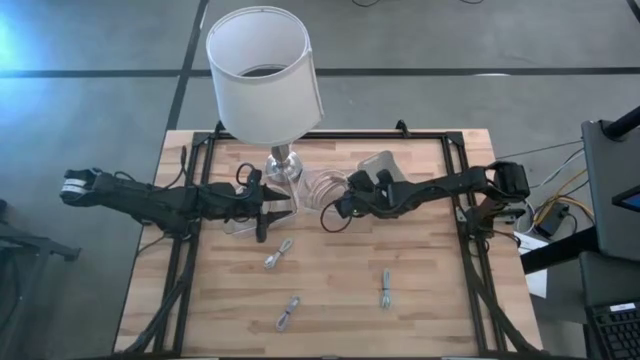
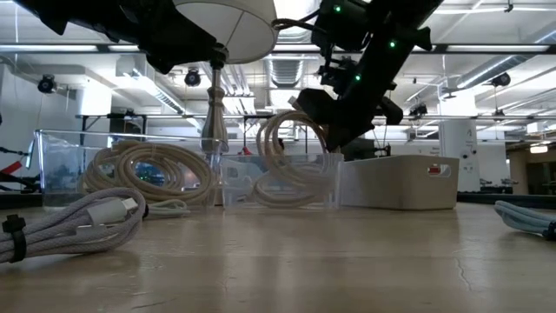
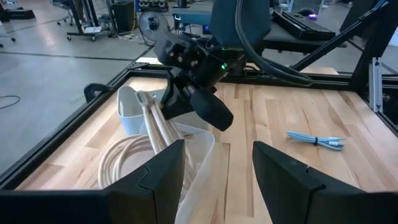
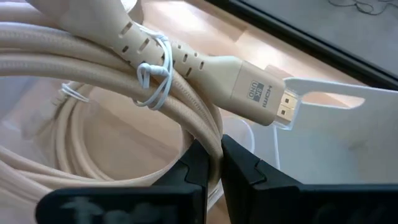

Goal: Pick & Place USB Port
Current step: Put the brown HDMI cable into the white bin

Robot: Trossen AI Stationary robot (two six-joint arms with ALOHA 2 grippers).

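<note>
A cream braided cable coil [image 4: 93, 62], tied with a white twist tie and ending in a gold HDMI plug [image 4: 261, 93], hangs from my right gripper [image 4: 211, 163], which is shut on it. The coil [image 2: 291, 152] hangs down into a clear plastic bin [image 2: 278, 184] beside the lamp base. In the high view the right gripper [image 1: 330, 213] is at table centre. My left gripper [image 3: 217, 168] is open, just left of that bin [image 3: 198, 155], well above the bins, with nothing between its fingers. A second clear bin [image 2: 148, 178] holds another cream coil. My right gripper pinches a few strands of the coil [image 4: 210, 134] between its two fingers, just below the plug end and across the strands. It comes slanting down from the table's right side. The coil hangs upright below the fingers with its lower loops inside the bin. My left gripper: its fingers do not touch the bin wall.
A lamp with a white shade [image 1: 262, 72] stands at the far middle, over the bins. A white box [image 1: 380, 165] sits behind the right gripper. Three bundled cables [image 1: 278, 255] [image 1: 288, 312] [image 1: 385, 290] lie on the near half of the wooden table, inside a black frame [image 1: 462, 200].
</note>
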